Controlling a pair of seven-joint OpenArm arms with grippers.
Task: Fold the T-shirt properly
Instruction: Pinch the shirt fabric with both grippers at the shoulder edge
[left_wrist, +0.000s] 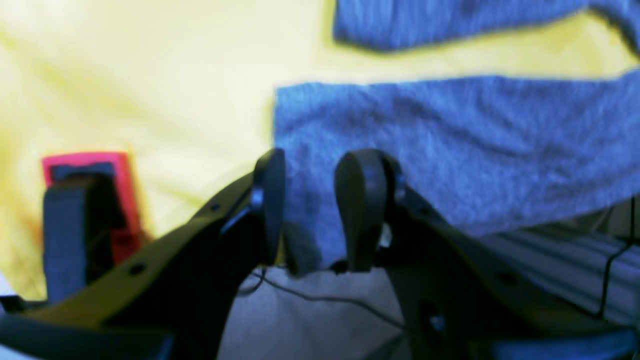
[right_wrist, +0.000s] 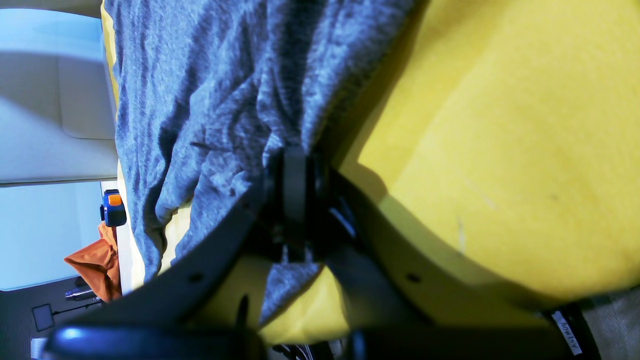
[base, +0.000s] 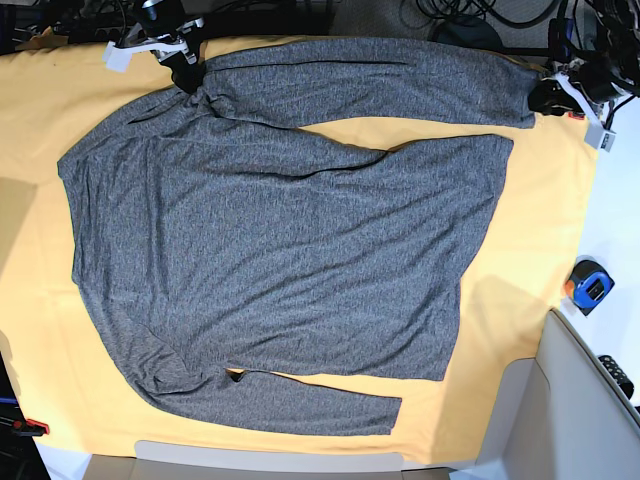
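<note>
The heather-grey T-shirt (base: 280, 240) lies spread flat on the yellow-orange cloth sheet (base: 520, 300), one long sleeve along the far edge and the other along the near edge. My right gripper (base: 190, 70) is at the far left, where the far sleeve joins the body. In the right wrist view it (right_wrist: 295, 160) is shut on bunched shirt fabric (right_wrist: 200, 100). My left gripper (base: 545, 95) is at the far sleeve's cuff on the right. In the left wrist view it (left_wrist: 315, 170) is open, with its fingers on either side of the cuff fabric (left_wrist: 450, 140).
A blue and orange tape measure (base: 590, 285) sits off the sheet at the right and also shows in the right wrist view (right_wrist: 114, 207). A red clamp (left_wrist: 95, 200) is at the sheet's edge near the left gripper. Cables and dark gear line the far edge.
</note>
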